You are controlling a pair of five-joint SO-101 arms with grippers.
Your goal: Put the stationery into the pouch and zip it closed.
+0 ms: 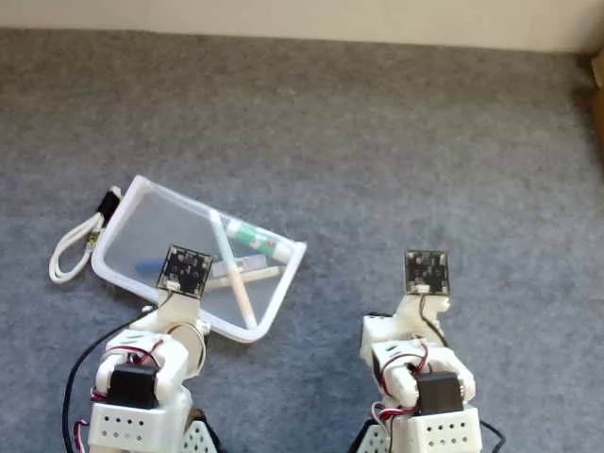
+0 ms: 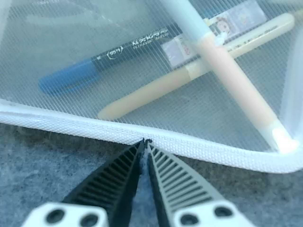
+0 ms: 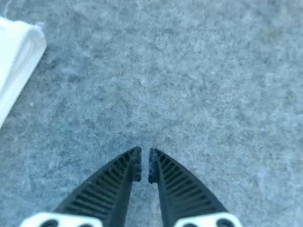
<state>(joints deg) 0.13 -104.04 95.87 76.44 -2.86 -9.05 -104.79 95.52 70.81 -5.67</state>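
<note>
We see the left gripper [image 2: 145, 143] with its jaws brought together, the ribbed tips meeting right at the white near edge of the pouch [image 2: 71, 125]. They touch that binding, but we see nothing held between them. The right gripper [image 3: 144, 163] has its jaws closed to a thin sliver of a gap. It holds nothing and hangs over bare grey felt [image 3: 213, 94], with a white corner of the pouch to its left.

From above, the pouch lies left of centre on the felt, set at a slant. The left arm [image 1: 151, 373] is at its near edge and the right arm [image 1: 420, 373] stands well apart to the right.

Through the mesh we make out a dark pen with a blue cap [image 2: 118, 52] and a cream pen [image 2: 165, 82] lying roughly side by side. A peach pen [image 2: 236, 80] lies slantwise over both, and we cannot tell whether it sits on the mesh or under it. A green-and-white marker [image 1: 257, 239] lies towards the pouch's far right side. A white cord [image 1: 74, 250] loops out from the pouch's left corner.
</note>
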